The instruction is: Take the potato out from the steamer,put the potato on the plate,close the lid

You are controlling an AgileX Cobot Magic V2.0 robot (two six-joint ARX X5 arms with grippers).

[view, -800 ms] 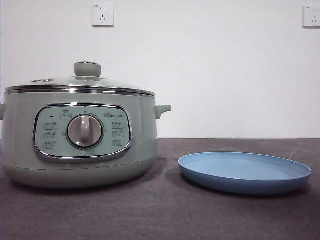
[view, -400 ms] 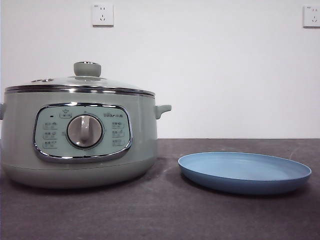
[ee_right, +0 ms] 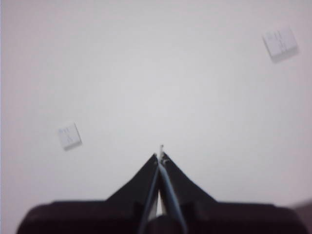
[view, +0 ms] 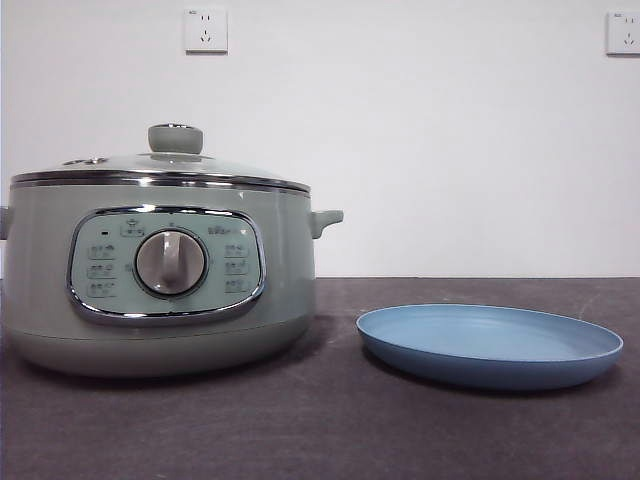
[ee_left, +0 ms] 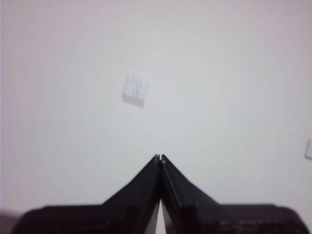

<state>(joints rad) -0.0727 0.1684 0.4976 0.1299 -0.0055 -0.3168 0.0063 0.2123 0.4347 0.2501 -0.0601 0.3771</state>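
The pale green steamer (view: 160, 270) stands at the left of the table in the front view. Its glass lid (view: 160, 165) with a green knob sits shut on top. The potato is hidden from view. The light-blue plate (view: 489, 343) lies empty to the right of the steamer. Neither arm shows in the front view. My left gripper (ee_left: 160, 157) is shut and empty, facing the white wall. My right gripper (ee_right: 160, 155) is shut and empty, also facing the wall.
Wall sockets (view: 205, 30) hang on the white wall behind the table; two show in the left wrist view (ee_left: 135, 89) and two in the right wrist view (ee_right: 69, 136). The dark table top (view: 320, 430) runs across the front.
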